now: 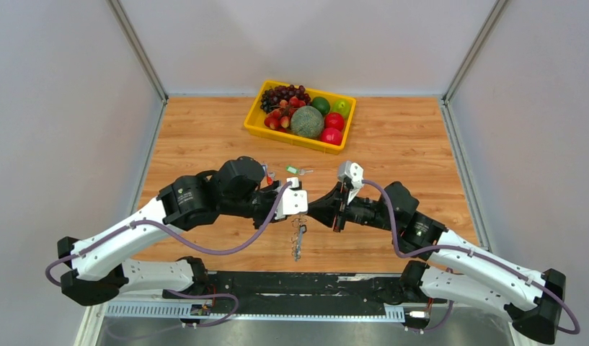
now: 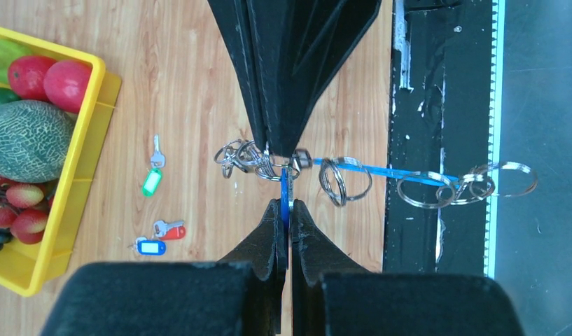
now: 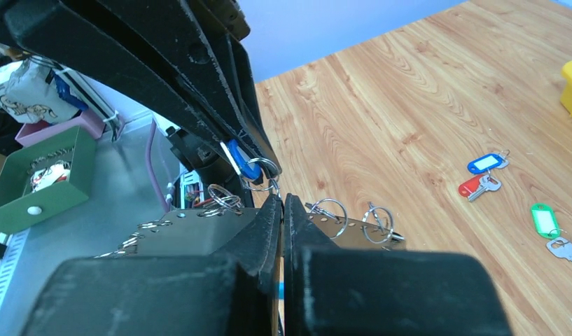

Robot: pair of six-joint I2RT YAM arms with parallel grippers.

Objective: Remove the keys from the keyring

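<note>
My left gripper (image 1: pixel 303 213) (image 2: pixel 286 204) is shut on a blue-headed key (image 2: pixel 285 189) that hangs from a split ring of the keyring; the key also shows in the right wrist view (image 3: pixel 239 159). My right gripper (image 1: pixel 314 210) (image 3: pixel 282 199) is shut on the grey keyring (image 3: pixel 178 234), tip to tip with the left. The keyring hangs down between the arms above the table's near edge (image 1: pixel 298 241). Seen edge-on, it is a blue line with several metal rings (image 2: pixel 381 171). Three loose keys lie on the table: green (image 2: pixel 151 182), red (image 2: pixel 171 229) and blue (image 2: pixel 150 246).
A yellow fruit tray (image 1: pixel 257 124) (image 2: pixel 101 105) with a melon, grapes and apples stands at the back centre. The loose keys lie between it and the grippers (image 1: pixel 295 171). The black arm mounting rail (image 1: pixel 298 285) runs along the near edge.
</note>
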